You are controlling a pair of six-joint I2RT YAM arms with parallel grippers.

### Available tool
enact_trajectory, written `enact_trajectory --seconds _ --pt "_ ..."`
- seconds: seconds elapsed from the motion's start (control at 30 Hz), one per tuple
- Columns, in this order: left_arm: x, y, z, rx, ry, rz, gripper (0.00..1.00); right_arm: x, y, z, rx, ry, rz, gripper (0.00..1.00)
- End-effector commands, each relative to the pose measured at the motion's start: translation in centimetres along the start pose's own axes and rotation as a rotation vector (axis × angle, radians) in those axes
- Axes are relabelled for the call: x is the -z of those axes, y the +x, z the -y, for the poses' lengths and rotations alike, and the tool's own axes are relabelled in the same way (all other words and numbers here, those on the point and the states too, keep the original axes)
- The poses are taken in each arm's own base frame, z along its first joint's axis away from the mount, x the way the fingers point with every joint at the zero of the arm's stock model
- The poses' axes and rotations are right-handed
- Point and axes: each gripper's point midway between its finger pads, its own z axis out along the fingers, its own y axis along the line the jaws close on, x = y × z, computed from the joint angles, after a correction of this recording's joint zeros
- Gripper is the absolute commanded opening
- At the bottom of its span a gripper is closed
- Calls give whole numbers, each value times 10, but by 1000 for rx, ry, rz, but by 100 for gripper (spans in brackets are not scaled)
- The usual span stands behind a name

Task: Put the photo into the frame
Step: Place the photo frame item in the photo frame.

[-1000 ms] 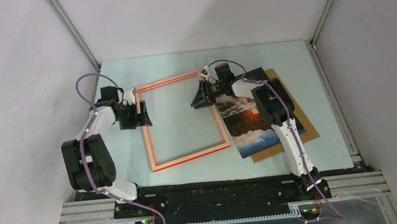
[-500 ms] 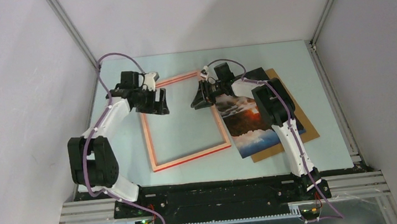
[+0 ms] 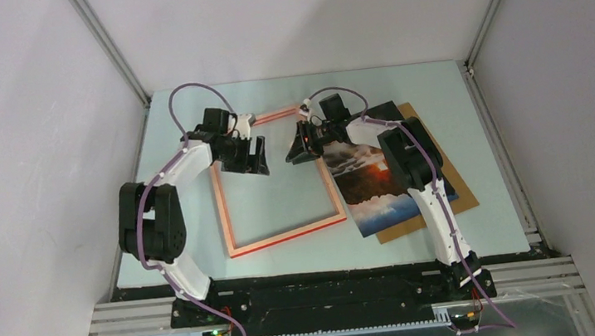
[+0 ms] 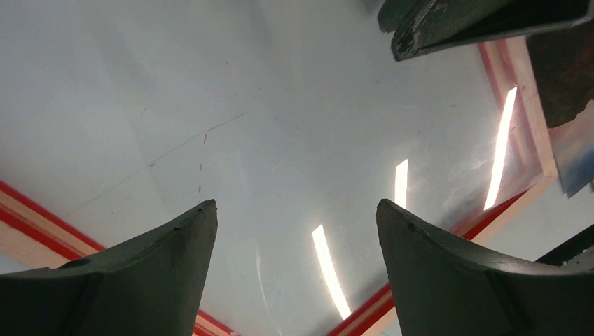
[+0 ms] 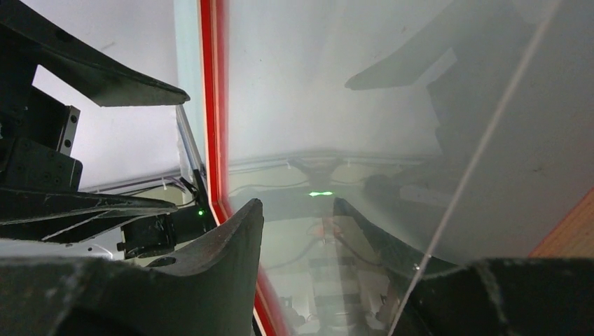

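Observation:
The frame [image 3: 285,238] lies on the table, red-lined with pale wood and a clear pane. My left gripper [image 3: 255,157] hovers open over the pane near its top left. In the left wrist view nothing is between that gripper's [image 4: 294,206] fingers, and the red rail [image 4: 28,213] runs below. My right gripper [image 3: 302,147] is at the frame's top right corner. In the right wrist view this gripper [image 5: 298,203] stands open. One finger is in front of the red edge [image 5: 213,105], the other seen through the pane. The photo [image 3: 366,181] lies right of the frame, partly under the right arm.
A brown backing board [image 3: 462,192] lies under the photo at the right. The enclosure's walls and metal rails [image 3: 505,171] bound the table. The right gripper's finger [image 4: 476,21] shows in the left wrist view.
My left arm has swung from the frame's left rail up and to the right, over the pane. The right arm and the frame have stayed where they were.

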Motion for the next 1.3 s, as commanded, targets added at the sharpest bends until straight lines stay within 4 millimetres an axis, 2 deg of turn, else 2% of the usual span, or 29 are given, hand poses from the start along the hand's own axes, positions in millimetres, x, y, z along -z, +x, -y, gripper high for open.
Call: enact_trajectory --seconds 0.0,0.23,0.77,1.0,1.27 --pt "-1 -20 14 3 31 79 88 8 -8 -10 64 29 26 47" --pt "-10 -19 28 -5 71 87 88 7 -6 -9 61 30 23 47" --pt "-40 -17 46 -5 153 54 88 5 -6 -10 58 24 20 47" --pt "-53 -12 45 23 168 29 88 4 -4 -10 53 22 16 48" --pt "-58 -5 43 33 163 11 88 5 -4 -10 50 17 15 48"
